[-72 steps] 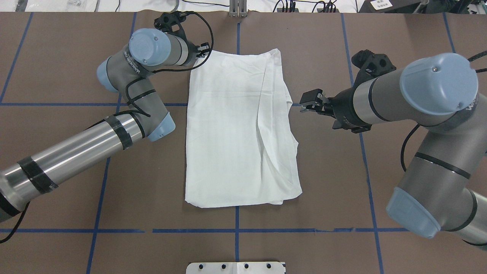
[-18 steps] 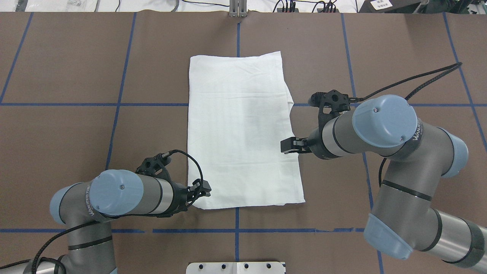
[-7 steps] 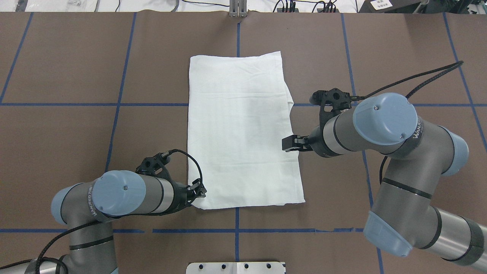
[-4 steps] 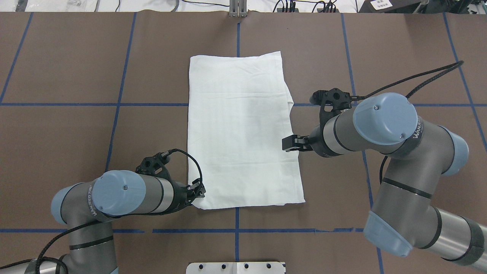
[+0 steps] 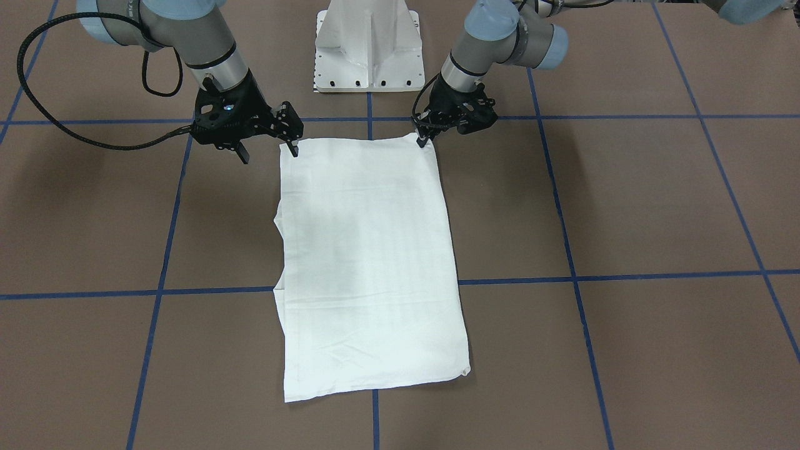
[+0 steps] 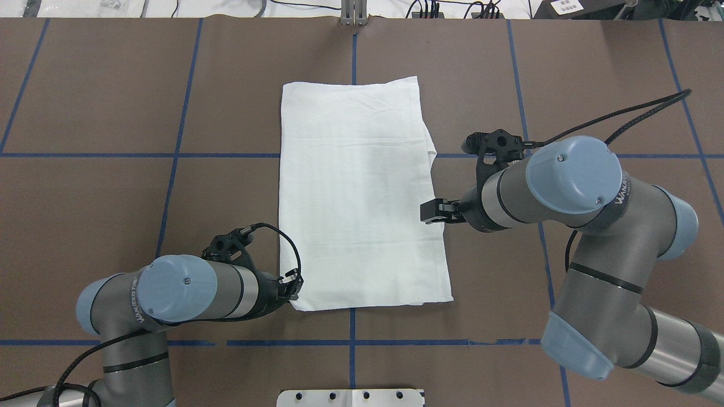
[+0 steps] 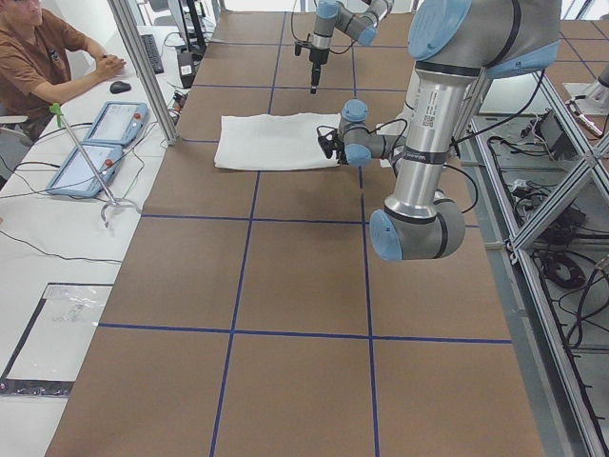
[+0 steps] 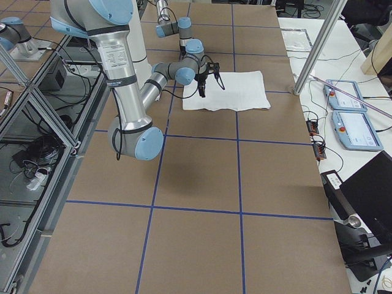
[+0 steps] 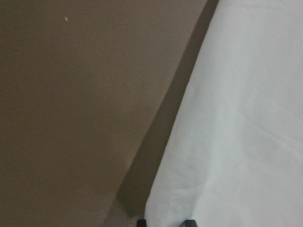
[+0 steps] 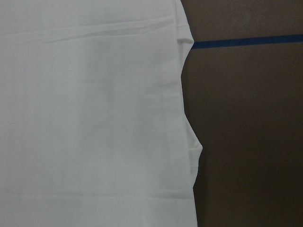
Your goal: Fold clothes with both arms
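Observation:
The clothes are one white shirt (image 6: 356, 198) folded into a long flat rectangle (image 5: 369, 262) in the middle of the table. My left gripper (image 6: 293, 285) is low at its near-left corner (image 5: 424, 136). In the left wrist view that corner (image 9: 163, 215) lies between two dark fingertips that stand a little apart, and the gripper is closing. My right gripper (image 6: 430, 212) hangs above the shirt's right edge with its fingers spread wide (image 5: 269, 149) and holds nothing. The right wrist view shows only the shirt's edge (image 10: 180, 118) and the table.
The white pedestal (image 5: 369, 44) stands at the robot's side of the table. Blue tape lines (image 6: 175, 155) cross the brown tabletop. Beyond the far edge, a person (image 7: 48, 57) sits at a side table with tablets (image 7: 100, 143) and a metal post (image 8: 312, 49).
My left gripper has crept back from over the shirt onto its near-left corner, fingers narrower. The right gripper has barely moved. Ten seconds ago the left was at the far-left corner.

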You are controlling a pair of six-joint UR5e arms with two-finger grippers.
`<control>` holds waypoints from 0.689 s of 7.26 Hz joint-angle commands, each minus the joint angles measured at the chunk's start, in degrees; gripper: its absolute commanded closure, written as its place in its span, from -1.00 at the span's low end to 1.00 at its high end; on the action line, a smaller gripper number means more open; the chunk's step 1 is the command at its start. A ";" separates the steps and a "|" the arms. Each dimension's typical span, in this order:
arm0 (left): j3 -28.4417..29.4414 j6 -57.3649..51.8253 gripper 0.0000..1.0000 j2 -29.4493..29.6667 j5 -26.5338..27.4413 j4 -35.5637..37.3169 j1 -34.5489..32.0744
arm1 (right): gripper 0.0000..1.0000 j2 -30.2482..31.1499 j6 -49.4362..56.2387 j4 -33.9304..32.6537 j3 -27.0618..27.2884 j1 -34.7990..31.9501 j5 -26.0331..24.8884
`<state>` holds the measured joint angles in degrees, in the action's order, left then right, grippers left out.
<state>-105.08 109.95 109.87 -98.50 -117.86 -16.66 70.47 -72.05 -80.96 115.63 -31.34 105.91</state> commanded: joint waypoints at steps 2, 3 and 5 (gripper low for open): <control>-0.47 -0.17 1.00 0.08 -0.11 0.09 -0.04 | -1.00 -2.25 -13.57 -6.11 0.29 1.54 0.00; -0.65 -0.17 1.00 0.08 -0.12 0.09 -0.04 | -1.00 -2.97 -17.82 -8.57 0.47 3.55 -0.43; -0.83 -0.35 1.00 0.08 -0.12 0.09 -0.30 | -1.00 -2.89 -32.65 -10.70 0.38 9.69 -4.72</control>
<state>-105.78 109.74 109.94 -98.61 -117.78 -16.78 67.59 -96.25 -90.30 116.00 -25.12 103.77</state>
